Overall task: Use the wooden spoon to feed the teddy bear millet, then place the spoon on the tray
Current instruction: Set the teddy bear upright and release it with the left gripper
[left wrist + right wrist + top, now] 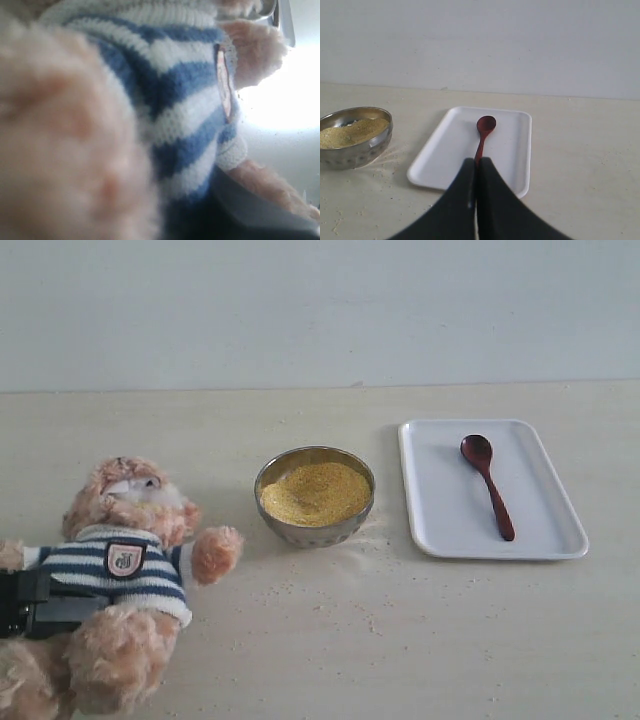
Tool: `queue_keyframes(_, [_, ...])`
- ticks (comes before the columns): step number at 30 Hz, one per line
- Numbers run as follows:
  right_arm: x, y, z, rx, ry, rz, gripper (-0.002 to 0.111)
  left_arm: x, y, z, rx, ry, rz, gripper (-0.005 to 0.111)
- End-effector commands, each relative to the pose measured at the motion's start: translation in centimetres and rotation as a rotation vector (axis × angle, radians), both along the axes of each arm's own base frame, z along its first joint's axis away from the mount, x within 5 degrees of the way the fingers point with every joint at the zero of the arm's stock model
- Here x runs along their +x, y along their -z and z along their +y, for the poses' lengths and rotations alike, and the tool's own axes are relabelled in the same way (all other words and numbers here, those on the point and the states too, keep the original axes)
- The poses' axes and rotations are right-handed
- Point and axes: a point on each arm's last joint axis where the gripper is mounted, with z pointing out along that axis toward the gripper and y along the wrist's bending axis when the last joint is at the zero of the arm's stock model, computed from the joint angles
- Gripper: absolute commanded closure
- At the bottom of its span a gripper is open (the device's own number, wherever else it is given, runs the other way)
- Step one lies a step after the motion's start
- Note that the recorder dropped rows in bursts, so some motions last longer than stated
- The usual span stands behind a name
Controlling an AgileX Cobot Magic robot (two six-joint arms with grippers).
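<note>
The teddy bear (125, 560) leans at the near left, face turned up, in its striped shirt. My left gripper (30, 602) is clamped round its waist from the left edge. The bear's shirt (175, 100) fills the left wrist view, with one dark finger (260, 210) pressed against it. The millet (315, 492) heaps a metal bowl (310, 532) at the centre. The wooden spoon (488, 480) lies alone on the white tray (445, 510), bowl end away from me. My right gripper (476, 162) is shut and empty, short of the tray (445, 155), in line with the spoon (484, 127); the exterior view does not show it.
Loose grains (340, 590) are scattered on the table in front of the bowl. The bowl (355, 155) stands left of the tray in the right wrist view. A pale wall (320, 310) closes the far side of the table.
</note>
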Motion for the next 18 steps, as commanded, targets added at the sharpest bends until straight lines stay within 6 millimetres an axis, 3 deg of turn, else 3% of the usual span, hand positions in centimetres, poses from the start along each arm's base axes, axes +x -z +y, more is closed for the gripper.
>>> queue_keyframes(1, [0.0,0.2,0.0,0.003,0.004,0.004,0.108,2.7,-1.7,0.8,0.013,-0.063,-0.063,0.100])
queue_keyframes(4, [0.0,0.2,0.0,0.003,0.004,0.004,0.108,4.3,-2.0,1.4,0.039,-0.074,-0.064,0.100])
queue_keyframes(7, [0.0,0.2,0.0,0.003,0.004,0.004,0.108,5.5,-1.0,1.7,0.034,-0.070,-0.025,0.100])
queue_keyframes(15, [0.0,0.2,0.0,0.003,0.004,0.004,0.108,6.2,2.1,1.9,0.024,-0.060,0.064,0.098])
queue_keyframes(18, [0.0,0.2,0.0,0.003,0.004,0.004,0.108,6.2,2.2,1.9,0.037,-0.040,0.048,0.089])
